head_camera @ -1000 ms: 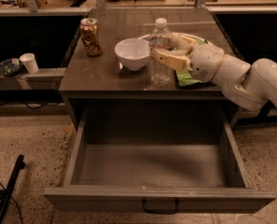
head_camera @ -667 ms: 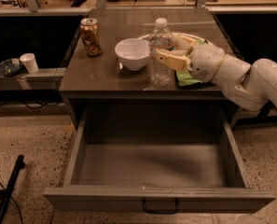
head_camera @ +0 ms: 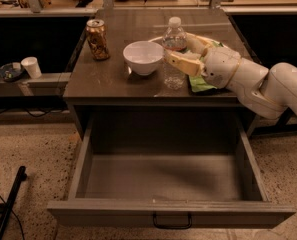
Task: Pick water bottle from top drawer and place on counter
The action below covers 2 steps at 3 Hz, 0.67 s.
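The water bottle [head_camera: 174, 46], clear with a white cap, stands upright on the counter [head_camera: 113, 81], right of centre near its front edge. My gripper [head_camera: 178, 49] reaches in from the right. One tan finger [head_camera: 182, 62] lies across the bottle's front and the other [head_camera: 196, 42] sits behind it, but the gripper is opening, not shut on the bottle. The top drawer [head_camera: 170, 211] is pulled fully out below the counter, with nothing showing inside it. Its black handle [head_camera: 172, 222] is on the front panel.
A brown patterned can [head_camera: 97, 39] and a white bowl [head_camera: 143, 57] stand on the counter left of the bottle. A green packet [head_camera: 200, 83] lies under my wrist. A paper cup [head_camera: 32, 67] sits on a low shelf at left. A black pole [head_camera: 8, 204] lies on the floor.
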Tool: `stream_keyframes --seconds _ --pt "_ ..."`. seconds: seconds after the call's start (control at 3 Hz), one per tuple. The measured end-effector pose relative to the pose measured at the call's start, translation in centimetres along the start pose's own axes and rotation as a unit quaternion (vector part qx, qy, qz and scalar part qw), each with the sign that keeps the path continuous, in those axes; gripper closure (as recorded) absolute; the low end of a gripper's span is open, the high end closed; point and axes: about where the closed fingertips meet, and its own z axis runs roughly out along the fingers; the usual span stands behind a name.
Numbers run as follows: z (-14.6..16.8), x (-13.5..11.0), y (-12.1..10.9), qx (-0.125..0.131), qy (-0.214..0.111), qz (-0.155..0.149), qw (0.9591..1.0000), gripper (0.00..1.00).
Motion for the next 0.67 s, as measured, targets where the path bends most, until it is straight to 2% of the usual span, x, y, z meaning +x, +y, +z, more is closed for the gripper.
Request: stream_keyframes --seconds 0.33,0.67 --pt "0.01 0.0 0.0 0.0 0.0 0.0 1.0 0.0" --pt "0.01 0.0 0.01 0.0 0.0 0.0 1.0 0.0"
